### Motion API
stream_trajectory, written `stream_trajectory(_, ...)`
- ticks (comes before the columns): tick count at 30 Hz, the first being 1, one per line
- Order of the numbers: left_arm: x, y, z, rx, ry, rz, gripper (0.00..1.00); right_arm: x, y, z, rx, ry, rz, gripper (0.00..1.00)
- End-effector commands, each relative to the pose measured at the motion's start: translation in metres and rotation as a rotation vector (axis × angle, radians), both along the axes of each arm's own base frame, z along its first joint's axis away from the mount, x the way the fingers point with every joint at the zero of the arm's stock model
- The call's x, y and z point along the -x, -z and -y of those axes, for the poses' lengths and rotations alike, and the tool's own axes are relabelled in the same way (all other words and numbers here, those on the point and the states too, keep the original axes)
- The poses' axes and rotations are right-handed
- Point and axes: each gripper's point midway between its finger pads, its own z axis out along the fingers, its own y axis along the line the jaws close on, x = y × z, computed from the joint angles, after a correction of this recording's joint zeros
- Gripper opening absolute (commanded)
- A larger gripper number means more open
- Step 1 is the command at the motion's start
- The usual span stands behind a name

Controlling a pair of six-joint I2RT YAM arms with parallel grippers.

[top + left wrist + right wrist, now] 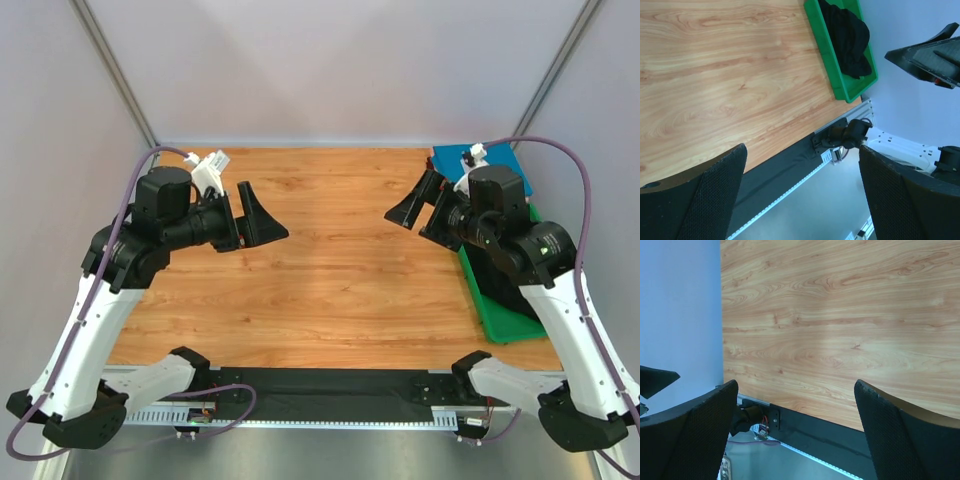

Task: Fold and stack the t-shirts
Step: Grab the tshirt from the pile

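Lying in the green tray [839, 86], black t-shirt [847, 40] sits well apart from left gripper [802, 150].

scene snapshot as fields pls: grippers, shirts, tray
left gripper: open, empty, raised over the left of the table
right gripper: open, empty, raised over the right side
green tray: along the table's right edge
black t-shirt: crumpled in the tray, not folded
teal-blue cloth: far right corner by the tray's far end, partly hidden by the right arm; in or beside the tray, cannot tell
contact: neither gripper touches any cloth
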Motion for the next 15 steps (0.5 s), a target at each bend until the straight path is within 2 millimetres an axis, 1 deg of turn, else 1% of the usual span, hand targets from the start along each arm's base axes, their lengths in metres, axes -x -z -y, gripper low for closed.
stream_trajectory(1, 0.006, 0.001, -0.005, -0.008, 0.0, 0.009, 0.98, 0.003, 0.0, 0.01, 0.005, 0.056, -0.004, 1.0)
stream_trajectory(3, 0.008, 0.006, -0.007, -0.023, 0.001, 0.0, 0.98, -0.006, 0.009, 0.021, 0.07, 0.119, -0.023, 1.0)
stream_trajectory(4, 0.008, 0.009, -0.008, -0.036, 0.002, -0.003, 0.98, -0.007, 0.013, 0.038, 0.15, 0.181, -0.036, 1.0)
stream_trajectory(6, 0.008, 0.015, -0.012, -0.074, -0.001, -0.015, 0.98, -0.016, 0.024, 0.058, 0.274, 0.261, -0.07, 1.0)
stream_trajectory(7, 0.007, 0.02, -0.018, -0.124, 0.0, -0.011, 0.98, -0.021, 0.024, 0.085, 0.384, 0.359, -0.066, 1.0)
stream_trajectory(8, 0.006, 0.023, -0.021, -0.156, 0.0, -0.007, 0.98, -0.03, 0.035, 0.095, 0.453, 0.399, -0.106, 1.0)
stream_trajectory(9, 0.002, 0.025, -0.028, -0.202, -0.026, 0.0, 0.98, -0.032, 0.042, 0.107, 0.497, 0.428, -0.144, 1.0)
stream_trajectory(10, 0.001, 0.027, -0.032, -0.239, -0.027, -0.021, 0.98, -0.04, 0.049, 0.129, 0.517, 0.489, -0.192, 1.0)
stream_trajectory(11, 0.0, 0.03, -0.034, -0.267, -0.018, -0.015, 0.98, -0.044, 0.058, 0.141, 0.53, 0.531, -0.24, 1.0)
stream_trajectory(12, -0.001, 0.032, -0.033, -0.275, -0.011, -0.026, 0.98, -0.053, 0.072, 0.165, 0.532, 0.623, -0.306, 0.99)
stream_trajectory(13, -0.001, 0.034, -0.031, -0.271, 0.002, -0.031, 0.98, -0.056, 0.08, 0.177, 0.528, 0.667, -0.334, 0.98)
stream_trajectory(14, 0.0, 0.034, -0.028, -0.258, 0.015, -0.035, 0.98, -0.056, 0.095, 0.187, 0.535, 0.705, -0.374, 0.97)
stream_trajectory(15, 0.001, 0.037, -0.024, -0.239, 0.026, -0.049, 0.98, -0.067, 0.101, 0.196, 0.546, 0.738, -0.36, 0.96)
